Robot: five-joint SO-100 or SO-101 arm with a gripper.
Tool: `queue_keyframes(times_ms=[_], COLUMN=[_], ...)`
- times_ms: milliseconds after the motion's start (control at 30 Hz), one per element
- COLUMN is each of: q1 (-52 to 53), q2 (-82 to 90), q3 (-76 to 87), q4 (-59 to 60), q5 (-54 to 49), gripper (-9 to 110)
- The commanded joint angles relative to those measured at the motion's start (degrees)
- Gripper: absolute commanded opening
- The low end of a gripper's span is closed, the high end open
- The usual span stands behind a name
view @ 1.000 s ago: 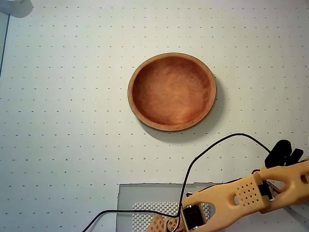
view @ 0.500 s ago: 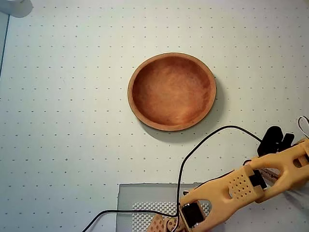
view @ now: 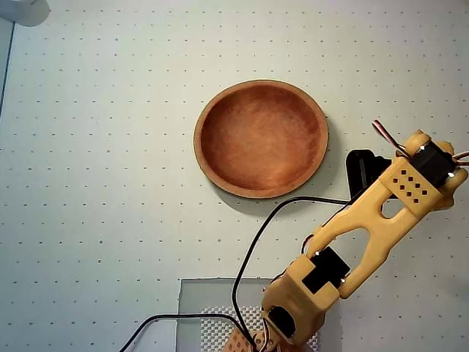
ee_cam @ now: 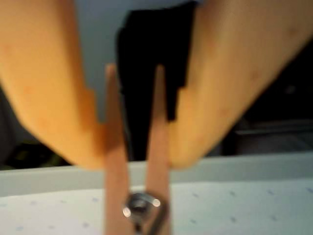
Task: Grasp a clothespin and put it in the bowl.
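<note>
In the wrist view my gripper is shut on the clothespin. Its two orange fingers press on the two tan prongs, and the metal spring shows at the bottom edge. In the overhead view the bowl, reddish-brown with a lighter rim and empty, sits in the middle of the table. The arm reaches up on the right, and its orange gripper end hangs well right of the bowl's rim. The clothespin is hidden in the overhead view.
The white dotted mat covers the table. A black cable runs from the arm's base toward the bowl's lower right. A grey plate lies under the base at the bottom.
</note>
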Motion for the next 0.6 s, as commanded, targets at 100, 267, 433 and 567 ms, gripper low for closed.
queue_keyframes(times_ms=[100, 267, 433, 567], q1=[-5.0, -13.0, -22.5, -31.0], q2=[11.2, 14.6, 21.4, 25.1], q3=[-0.3, 0.8, 10.0, 18.6], q4=[1.6, 1.6, 1.6, 1.6], q5=[-15.0, -16.2, -16.7, -16.7], gripper=[-3, -2, -3, -3])
